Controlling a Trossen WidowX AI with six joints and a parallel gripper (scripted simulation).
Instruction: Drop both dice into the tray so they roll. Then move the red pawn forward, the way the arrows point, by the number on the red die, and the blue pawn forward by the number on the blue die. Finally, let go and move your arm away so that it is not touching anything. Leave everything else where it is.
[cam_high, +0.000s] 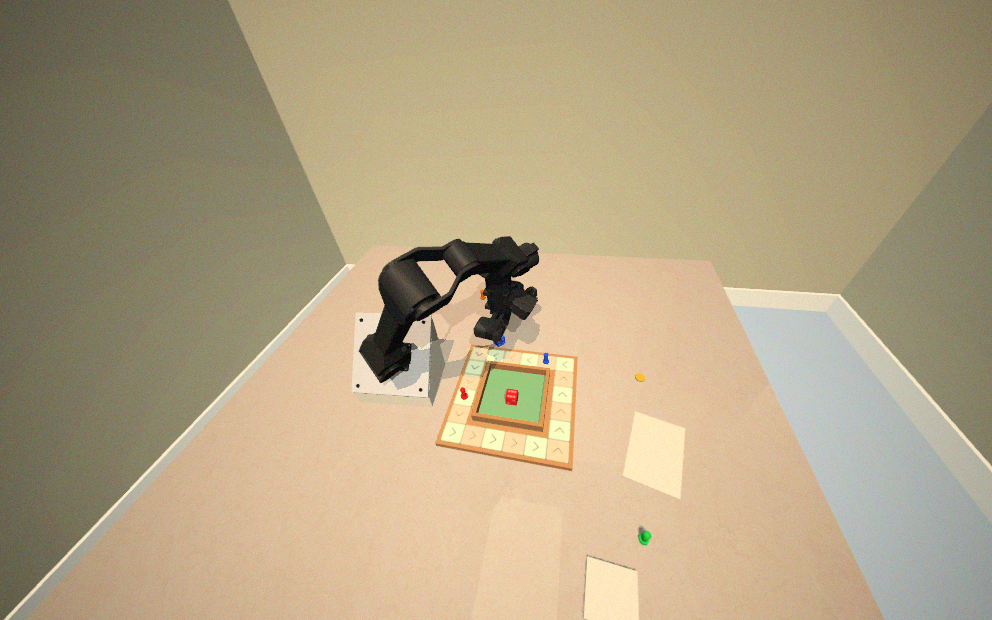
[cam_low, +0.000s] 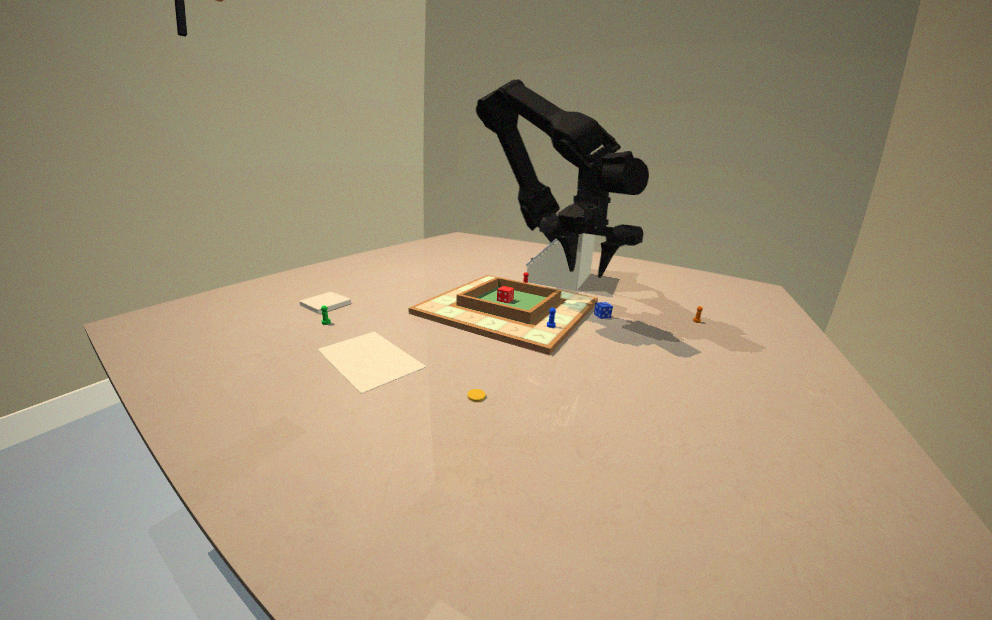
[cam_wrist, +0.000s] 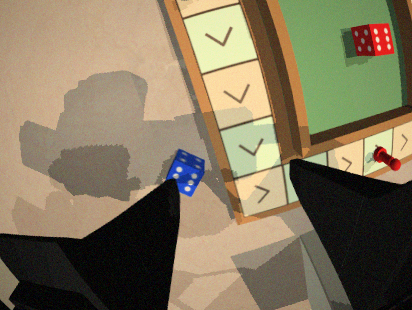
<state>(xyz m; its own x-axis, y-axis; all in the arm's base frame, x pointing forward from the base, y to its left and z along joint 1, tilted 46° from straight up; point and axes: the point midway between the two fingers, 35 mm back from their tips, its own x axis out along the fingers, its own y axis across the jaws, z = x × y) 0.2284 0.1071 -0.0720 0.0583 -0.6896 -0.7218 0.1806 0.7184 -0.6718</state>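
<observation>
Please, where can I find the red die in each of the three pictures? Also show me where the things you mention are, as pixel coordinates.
Top: the red die (cam_high: 511, 397) (cam_low: 505, 294) (cam_wrist: 373, 39) is just below centre.
Exterior: near the middle.
Wrist: upper right corner area.
Shared landmark: the green-floored tray (cam_high: 545, 400) (cam_low: 497, 310) (cam_wrist: 290, 75) around it.
</observation>
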